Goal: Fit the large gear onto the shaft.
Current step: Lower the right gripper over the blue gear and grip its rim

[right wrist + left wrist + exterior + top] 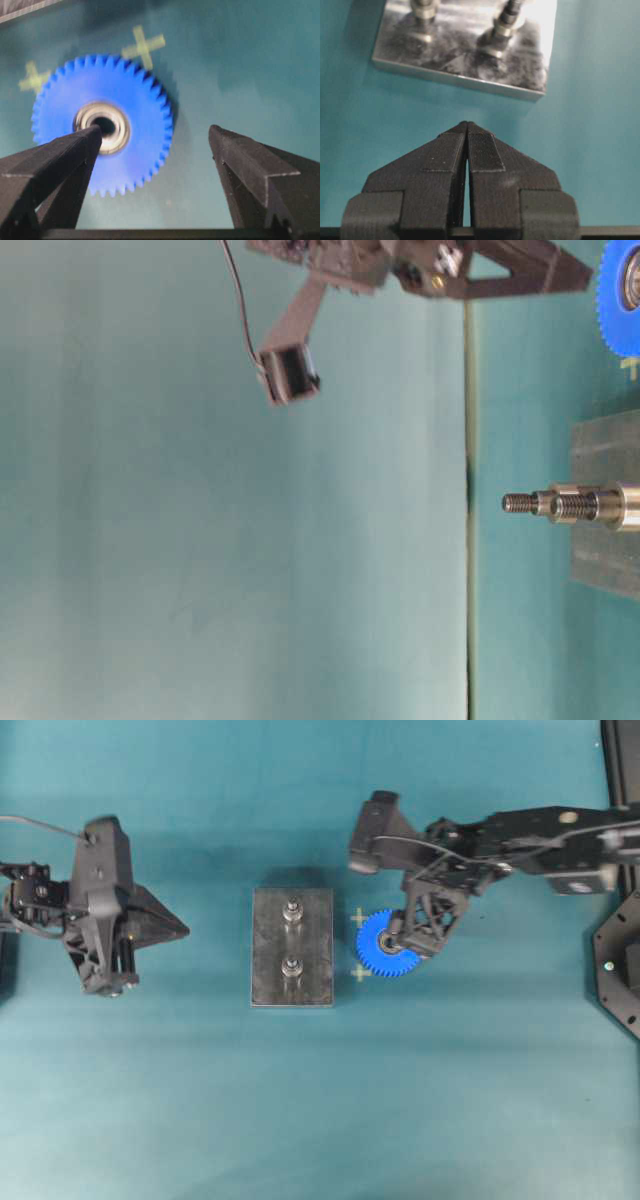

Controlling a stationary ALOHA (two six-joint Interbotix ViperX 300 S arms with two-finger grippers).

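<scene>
Two silver shafts (pixel 292 910) stand on a dark grey metal plate (pixel 314 982) at the middle of a teal table (pixel 320 1120). Just right of the plate, the large blue gear (pixel 378 948) lies flat between two pale cross marks (pixel 359 918). The right gripper (pixel 155 137) hangs over it, jaws spread wide, one fingertip above the bearing hub, holding nothing. The left gripper (pixel 467 125), well left of the plate, is clenched and empty.

We see even, diffuse light on the teal mat (pixel 150 1100). Glare whitens the grey plate (pixel 540 30) beyond the left gripper's fingers (pixel 482 150). The large gear (pixel 102 122), beyond the right gripper's fingers (pixel 75 150), is softly blurred and casts a faint shadow rightward.
</scene>
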